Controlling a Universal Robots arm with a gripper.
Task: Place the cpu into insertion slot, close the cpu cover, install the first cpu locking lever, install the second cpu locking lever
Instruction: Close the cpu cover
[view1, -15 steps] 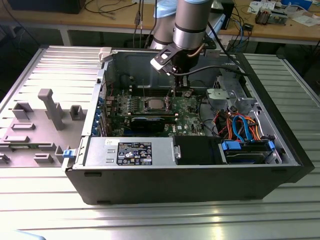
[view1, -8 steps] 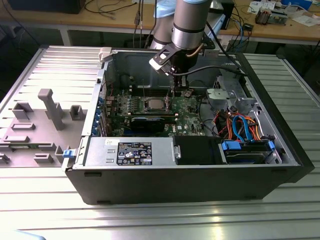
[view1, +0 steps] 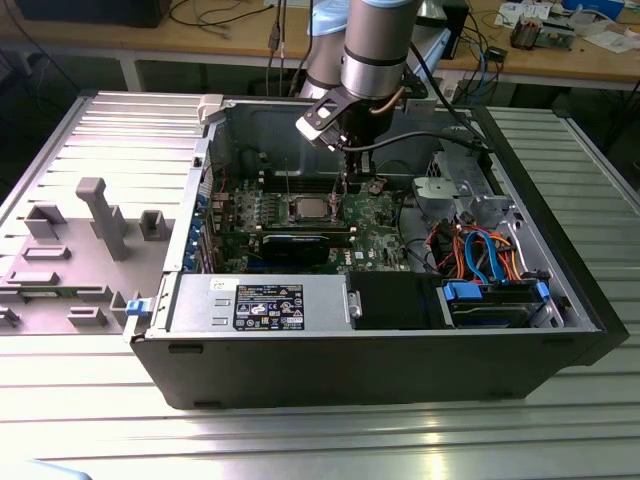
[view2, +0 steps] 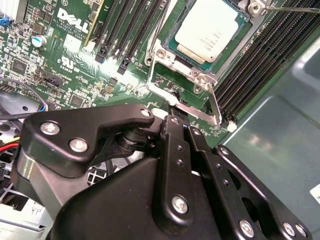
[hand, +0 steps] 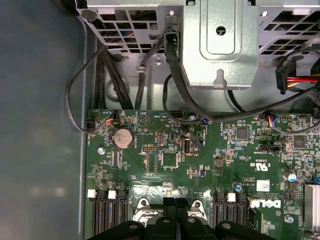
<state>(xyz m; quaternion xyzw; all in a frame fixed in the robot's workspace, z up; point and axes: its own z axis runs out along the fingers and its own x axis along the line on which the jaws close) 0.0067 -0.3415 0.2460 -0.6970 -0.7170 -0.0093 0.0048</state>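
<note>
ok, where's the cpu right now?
The cpu sits in the insertion slot mid-board, between black memory slot banks in the second wrist view.

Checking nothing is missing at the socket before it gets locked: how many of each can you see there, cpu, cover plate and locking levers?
cpu: 1
cpu cover: 1
locking levers: 2
Total: 4
</note>
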